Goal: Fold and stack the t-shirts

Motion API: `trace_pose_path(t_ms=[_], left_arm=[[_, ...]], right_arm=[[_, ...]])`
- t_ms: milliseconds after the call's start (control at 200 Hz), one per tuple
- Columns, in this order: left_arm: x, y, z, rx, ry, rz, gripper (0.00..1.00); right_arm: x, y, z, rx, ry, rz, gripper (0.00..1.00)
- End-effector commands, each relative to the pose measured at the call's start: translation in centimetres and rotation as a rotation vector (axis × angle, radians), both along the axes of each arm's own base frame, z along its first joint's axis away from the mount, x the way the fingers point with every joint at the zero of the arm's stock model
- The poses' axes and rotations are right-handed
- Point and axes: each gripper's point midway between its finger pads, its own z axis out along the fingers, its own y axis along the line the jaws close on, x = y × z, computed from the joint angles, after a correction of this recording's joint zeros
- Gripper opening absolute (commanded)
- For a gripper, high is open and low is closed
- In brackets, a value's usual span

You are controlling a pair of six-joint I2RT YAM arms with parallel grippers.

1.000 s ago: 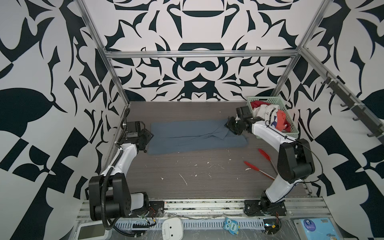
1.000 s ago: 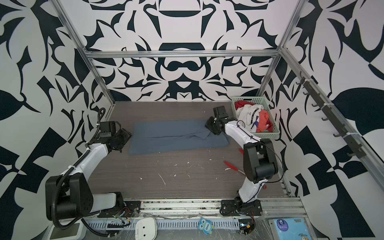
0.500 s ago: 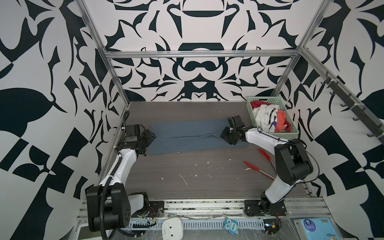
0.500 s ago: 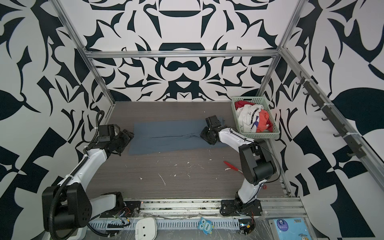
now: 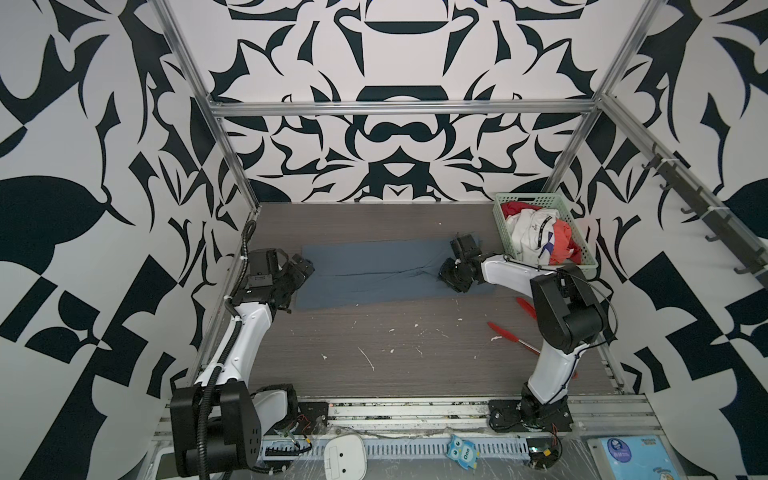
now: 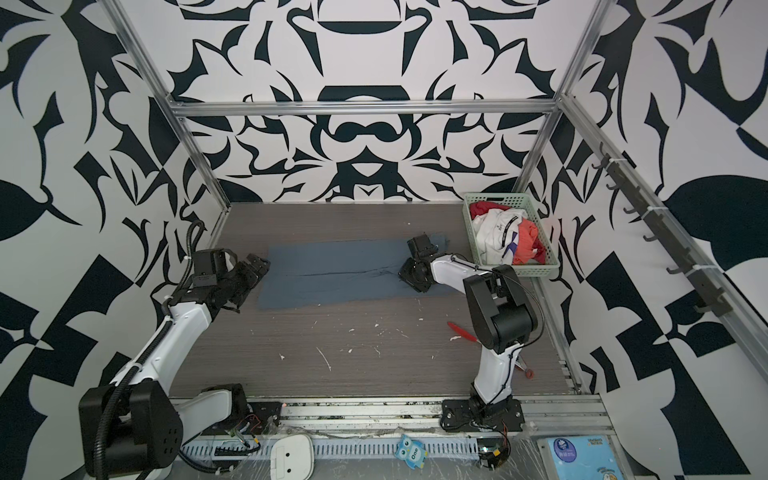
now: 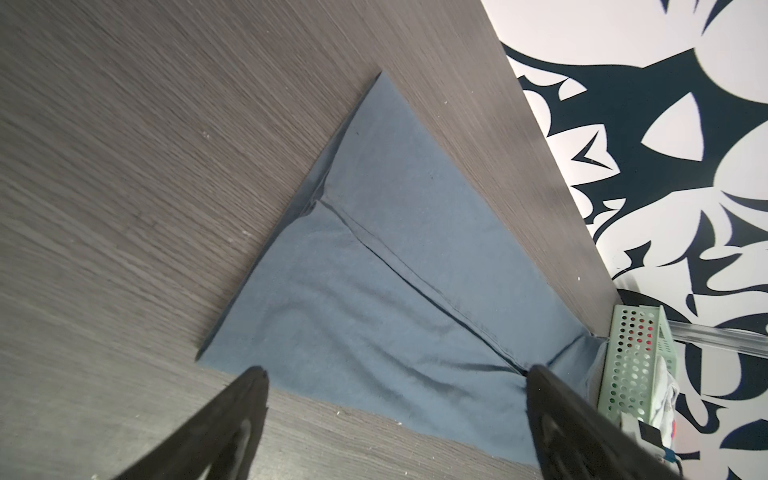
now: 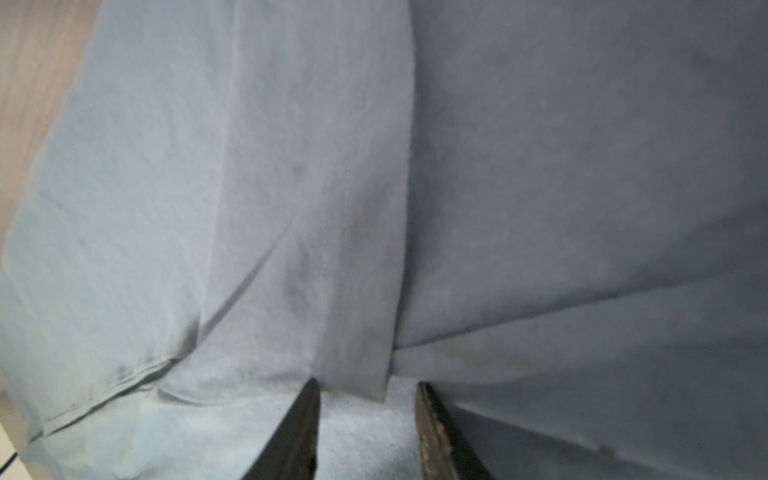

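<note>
A slate blue-grey t-shirt [image 5: 374, 270] [image 6: 332, 274] lies flat on the table as a long strip, with a seam line running along its middle. My left gripper [image 5: 301, 276] [image 6: 253, 276] is just off its left end, open wide and holding nothing; in the left wrist view [image 7: 397, 370] the shirt [image 7: 395, 270] stretches away under it. My right gripper [image 5: 449, 278] [image 6: 409, 276] presses on the shirt's right part. Its fingers [image 8: 305, 415] stand partly apart with cloth [image 8: 166, 166] bulging between them. More t-shirts, white [image 5: 532, 232] and red-orange [image 5: 561, 237], sit crumpled in the basket.
The pale green lattice basket [image 5: 536, 195] [image 6: 498, 195] [image 7: 631, 357] stands at the back right, close to the right arm. Two red-handled metal tools lie on the table at front right. White scraps [image 5: 368, 361] dot the wood in front of the shirt.
The left gripper opened wide and stayed just off the shirt's left end. The right gripper moved forward and down, laying the raised flap flat; the shirt is now a smooth strip.
</note>
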Motion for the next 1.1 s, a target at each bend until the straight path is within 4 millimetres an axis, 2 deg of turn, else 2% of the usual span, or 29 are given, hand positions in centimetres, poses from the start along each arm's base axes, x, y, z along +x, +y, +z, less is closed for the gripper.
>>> trace_pose_path(t_ms=[0,255,405,600,730,845,940,1010,1095], left_arm=[[-0.4,0.0,-0.5,0.006,0.002,-0.006,0.99],[-0.6,0.1,-0.8,0.013,0.013,0.001,0.99],[-0.6,0.2,-1.0,0.015,0.021,0.0,1.0],[-0.3,0.1,-1.2,0.007,0.023,-0.003,0.99],[0.0,0.0,-1.2,0.004,0.022,-0.01,1.0],[0.2,0.0,-1.3,0.008,0.025,-0.012,0.99],[0.3,0.0,-1.5,0.013,0.03,-0.019,0.99],[0.3,0.1,-1.7,0.021,0.037,-0.02,1.0],[0.2,0.1,-2.0,0.023,0.046,-0.022,1.0]], right_arm=[[1.7,0.5,1.8,0.019,-0.069,0.001,0.32],[2.3,0.8,1.8,0.021,-0.07,0.003,0.0],[2.3,0.8,3.0,0.016,-0.084,0.011,0.0],[2.8,0.9,6.1,-0.005,-0.144,0.041,0.0],[5.1,1.8,7.3,-0.014,-0.177,0.08,0.0],[7.5,3.3,6.8,-0.005,-0.176,0.118,0.0],[9.2,4.4,7.4,0.019,-0.207,0.144,0.0],[10.2,5.0,8.1,0.032,-0.239,0.158,0.06],[11.3,5.9,9.5,0.056,-0.292,0.19,0.23]])
